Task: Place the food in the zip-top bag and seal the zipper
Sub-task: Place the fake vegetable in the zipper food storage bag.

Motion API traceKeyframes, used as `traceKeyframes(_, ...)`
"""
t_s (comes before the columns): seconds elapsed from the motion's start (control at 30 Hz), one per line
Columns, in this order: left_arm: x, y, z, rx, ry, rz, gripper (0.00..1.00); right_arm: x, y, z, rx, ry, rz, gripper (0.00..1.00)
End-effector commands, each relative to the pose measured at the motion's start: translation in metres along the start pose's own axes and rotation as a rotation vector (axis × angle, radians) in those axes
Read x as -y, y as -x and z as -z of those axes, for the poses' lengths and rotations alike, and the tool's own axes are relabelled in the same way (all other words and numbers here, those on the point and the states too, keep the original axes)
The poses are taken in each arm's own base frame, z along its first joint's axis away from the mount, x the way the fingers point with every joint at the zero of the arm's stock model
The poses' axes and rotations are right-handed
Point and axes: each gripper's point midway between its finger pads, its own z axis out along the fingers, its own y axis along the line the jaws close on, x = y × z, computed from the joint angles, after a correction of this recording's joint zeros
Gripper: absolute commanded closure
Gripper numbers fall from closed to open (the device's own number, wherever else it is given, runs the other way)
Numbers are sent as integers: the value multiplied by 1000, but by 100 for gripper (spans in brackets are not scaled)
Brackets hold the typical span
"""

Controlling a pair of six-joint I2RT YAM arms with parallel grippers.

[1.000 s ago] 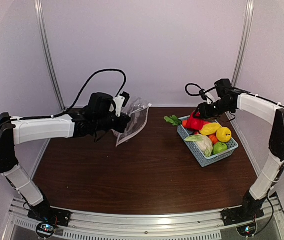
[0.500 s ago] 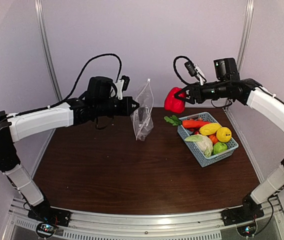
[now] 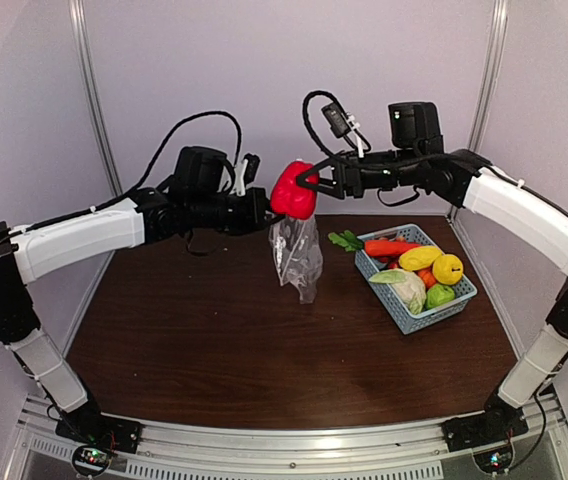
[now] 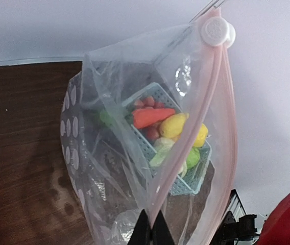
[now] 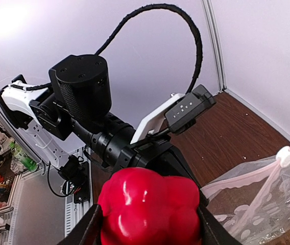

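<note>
Left arm (image 3: 79,250): white shells, black joints.
Right arm (image 3: 519,210): same white-and-black build.
Cables (image 5: 155,7): black loops, possibly tied along the links.

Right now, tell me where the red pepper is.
Top view, centre: the red pepper hangs in the right pincer, high off the table, just above the top of the zip-top bag that the left pincer holds up.

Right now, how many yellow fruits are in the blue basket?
2. In the blue basket: an oblong yellow fruit in the middle, a round yellow fruit at the right. More may hide underneath.
</note>
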Motion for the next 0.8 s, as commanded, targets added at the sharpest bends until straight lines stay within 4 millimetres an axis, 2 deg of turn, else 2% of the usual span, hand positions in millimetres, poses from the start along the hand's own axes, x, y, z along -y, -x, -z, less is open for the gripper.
traceKeyframes(0.0, 29, 8, 21, 10, -94, 43, 100, -2, 9, -9, 25, 8, 14, 58)
traceKeyframes(0.2, 39, 6, 37, 26, -158, 93, 100, 23, -18, -24, -11, -38, -14, 59)
traceKeyframes(0.43, 45, 13, 56, 76, -180, 122, 100, 57, -41, -18, -48, -176, 15, 61)
traceKeyframes(0.53, 46, 12, 55, 76, -196, 128, 100, 65, -50, -17, -72, -237, 42, 62)
traceKeyframes(0.73, 46, 4, 41, 36, -229, 146, 100, 64, -66, -34, -127, -265, 55, 61)
traceKeyframes(0.77, 52, 9, 42, 56, -256, 138, 100, 67, -69, -36, -141, -290, 80, 61)
